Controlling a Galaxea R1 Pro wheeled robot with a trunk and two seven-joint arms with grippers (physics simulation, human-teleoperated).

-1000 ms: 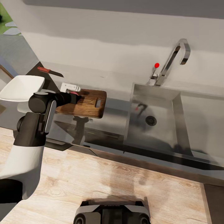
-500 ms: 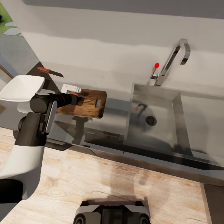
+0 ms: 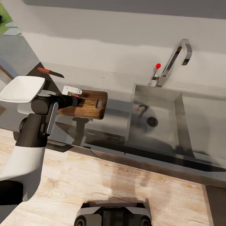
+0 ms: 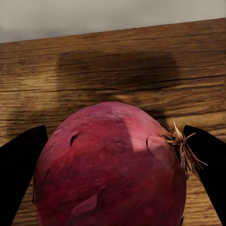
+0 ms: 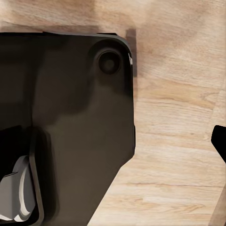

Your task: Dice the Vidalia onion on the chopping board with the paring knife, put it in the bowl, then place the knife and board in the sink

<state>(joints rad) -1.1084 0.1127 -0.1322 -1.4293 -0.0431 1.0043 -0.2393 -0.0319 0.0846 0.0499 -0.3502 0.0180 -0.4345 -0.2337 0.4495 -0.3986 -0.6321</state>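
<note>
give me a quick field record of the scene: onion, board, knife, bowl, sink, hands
onion: whole, between left hand fingers, over the board
board: on countertop, left of sink
knife: on countertop behind bowl
bowl: far left, looks empty
sink: empty basin, drain visible
right hand: one fingertip visible, over wooden floor

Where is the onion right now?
The onion sits between the left end effector fingers over the wooden board's left end, left of the sink.
</note>
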